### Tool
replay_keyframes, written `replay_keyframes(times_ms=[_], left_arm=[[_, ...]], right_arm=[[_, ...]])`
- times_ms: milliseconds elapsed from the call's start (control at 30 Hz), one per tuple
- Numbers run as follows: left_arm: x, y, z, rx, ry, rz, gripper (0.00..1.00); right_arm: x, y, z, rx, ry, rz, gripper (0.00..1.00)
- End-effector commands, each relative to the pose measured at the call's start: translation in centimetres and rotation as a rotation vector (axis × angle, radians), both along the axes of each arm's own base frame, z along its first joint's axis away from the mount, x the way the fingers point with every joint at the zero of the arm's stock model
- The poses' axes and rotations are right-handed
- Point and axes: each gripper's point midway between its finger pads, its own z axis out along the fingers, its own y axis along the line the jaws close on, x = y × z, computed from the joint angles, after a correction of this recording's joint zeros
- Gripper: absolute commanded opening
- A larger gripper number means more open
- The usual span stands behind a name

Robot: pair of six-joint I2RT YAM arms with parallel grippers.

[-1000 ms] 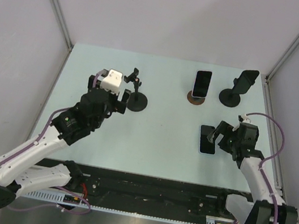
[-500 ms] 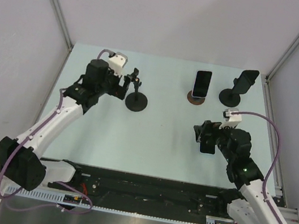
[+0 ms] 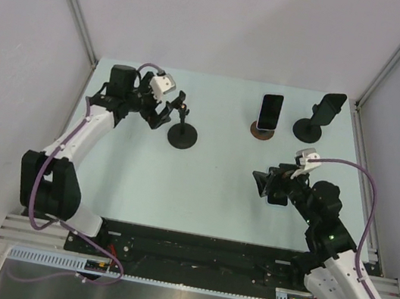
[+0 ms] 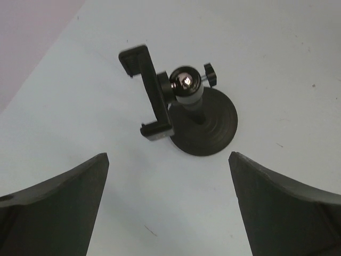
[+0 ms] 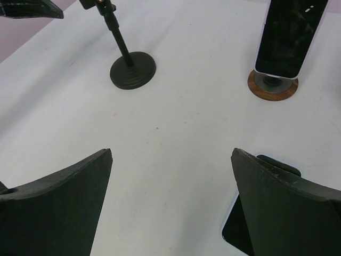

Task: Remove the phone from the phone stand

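A black phone with a white rim (image 3: pixel 270 111) stands upright on a phone stand with a round brown base (image 3: pixel 262 133) at the back of the table. It also shows in the right wrist view (image 5: pixel 290 32), as does the brown base (image 5: pixel 273 85). A second phone (image 3: pixel 278 198) lies flat on the table, and its corner shows behind my right finger (image 5: pixel 240 229). My right gripper (image 3: pixel 264 183) (image 5: pixel 171 154) is open and empty just left of that flat phone. My left gripper (image 3: pixel 161 116) (image 4: pixel 168 156) is open and empty, facing an empty black clamp stand (image 4: pixel 184 104).
The empty clamp stand (image 3: pixel 182 127) stands on a round black base left of centre (image 5: pixel 133 69). Another black stand (image 3: pixel 319 117) with a tilted plate stands at the back right. Grey walls close in the table on the left, back and right.
My left arm has swung out to the left side of the table, with its gripper still beside the clamp stand. My right gripper has moved left and up.
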Motion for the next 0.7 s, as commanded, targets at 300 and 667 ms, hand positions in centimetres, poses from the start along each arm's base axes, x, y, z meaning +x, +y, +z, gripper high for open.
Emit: replay_keyframes(times_ms=[300,667], left_arm=[[1.7,-3.6,1.6,-0.155,-0.107,-0.428,0.82],[-0.3,-4.0,2.3,-0.204,-0.077,-0.446,0.59]], right_arm=[[-0.5,1.2,1.0,0.006,-0.067,0.082,0.99],[-0.6,1.4,1.0,0.007,-0.067,0.092,0.99]])
